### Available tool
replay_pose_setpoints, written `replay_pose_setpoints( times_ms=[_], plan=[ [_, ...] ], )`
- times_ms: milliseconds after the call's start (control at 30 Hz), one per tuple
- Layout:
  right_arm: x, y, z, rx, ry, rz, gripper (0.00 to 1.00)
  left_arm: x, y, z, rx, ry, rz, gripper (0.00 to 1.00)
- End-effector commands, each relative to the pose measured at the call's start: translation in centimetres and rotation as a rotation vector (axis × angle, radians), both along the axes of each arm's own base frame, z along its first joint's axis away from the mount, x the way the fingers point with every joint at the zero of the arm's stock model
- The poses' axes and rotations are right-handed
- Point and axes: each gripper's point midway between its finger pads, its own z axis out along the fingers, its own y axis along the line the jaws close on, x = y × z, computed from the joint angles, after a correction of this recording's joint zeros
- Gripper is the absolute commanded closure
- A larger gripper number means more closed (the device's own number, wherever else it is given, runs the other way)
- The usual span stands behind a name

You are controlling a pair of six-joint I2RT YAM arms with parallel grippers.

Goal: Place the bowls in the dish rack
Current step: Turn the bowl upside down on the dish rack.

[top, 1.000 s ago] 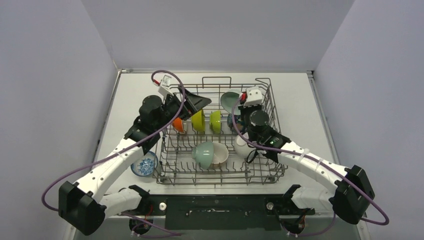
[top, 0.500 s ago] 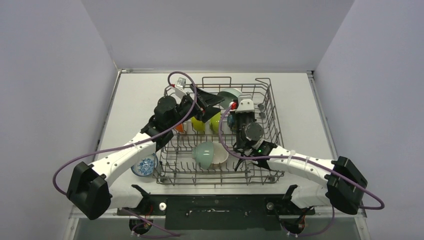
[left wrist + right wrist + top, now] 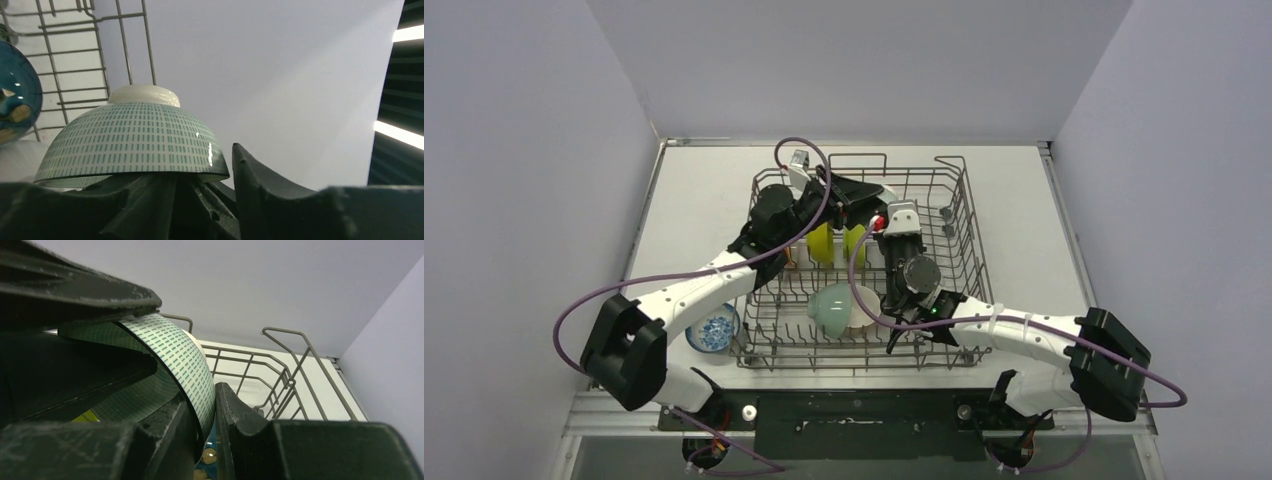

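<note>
Left gripper (image 3: 869, 192) just swung in, jaws closing astride the green-dashed bowl (image 3: 132, 137) (gripped yet? can't tell) that the right gripper (image 3: 206, 415) is pinching at the dish rack (image 3: 964, 215), so probably a handoff.

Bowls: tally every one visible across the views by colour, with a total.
Yellow-green bowls: 2
Pale green bowl: 1
Beige bowl: 1
Blue-patterned bowl: 1
Green-dashed bowl: 1
Dark blue bowl: 1
Orange bowl: 1
Total: 8 visible; more may be hidden.

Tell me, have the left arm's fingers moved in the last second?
Yes. The left fingers slid right along the dish rack's far side, toward its middle, from just left of it.
</note>
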Motion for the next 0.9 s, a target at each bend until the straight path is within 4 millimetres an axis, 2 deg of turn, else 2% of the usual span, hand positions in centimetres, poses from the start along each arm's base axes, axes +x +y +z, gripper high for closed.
replay_pose_setpoints(
  times_ms=[0, 67, 100, 133, 200, 333, 367, 467, 500, 700, 867],
  plan=[
    [-0.9, 0.8, 2.2, 0.083, -0.071, 0.031, 0.95, 0.9, -0.3, 4.5, -0.134, -0.079, -0.003, 0.70],
    [-1.0, 0.8, 2.1, 0.073, -0.075, 0.021, 0.95, 1.3, -0.2, 4.2, -0.150, -0.061, 0.010, 0.91],
    [-1.1, 0.8, 2.1, 0.067, -0.077, 0.021, 0.95, 1.4, -0.1, 3.9, -0.152, -0.051, 0.016, 0.99],
    [-1.1, 0.8, 2.0, 0.058, -0.077, 0.018, 0.95, 1.5, 0.0, 3.8, -0.153, -0.046, 0.021, 1.00],
    [-1.1, 0.9, 1.8, 0.042, -0.073, 0.015, 0.93, 1.6, 0.2, 3.6, -0.151, -0.046, 0.026, 1.00],
    [-1.0, 0.9, 1.2, 0.037, -0.055, 0.003, 0.71, 2.0, 0.7, 3.6, -0.148, -0.057, 0.039, 1.00],
    [-1.0, 0.9, 1.1, 0.040, -0.050, 0.005, 0.63, 2.1, 0.9, 3.5, -0.145, -0.058, 0.045, 1.00],
    [-0.9, 1.3, 0.9, 0.050, -0.022, 0.030, 0.29, 2.8, 1.8, 3.1, -0.135, -0.059, 0.070, 1.00],
    [-0.8, 1.5, 0.8, 0.051, -0.014, 0.043, 0.22, 3.0, 2.2, 2.9, -0.132, -0.059, 0.078, 1.00],
    [0.0, 1.9, -0.3, 0.087, 0.066, 0.115, 0.07, 3.7, 3.3, 2.1, -0.102, -0.072, 0.084, 1.00],
    [1.0, 1.6, 0.1, 0.145, 0.137, 0.252, 0.00, 3.7, 3.4, 1.5, -0.034, -0.116, 0.057, 1.00]
  ],
)
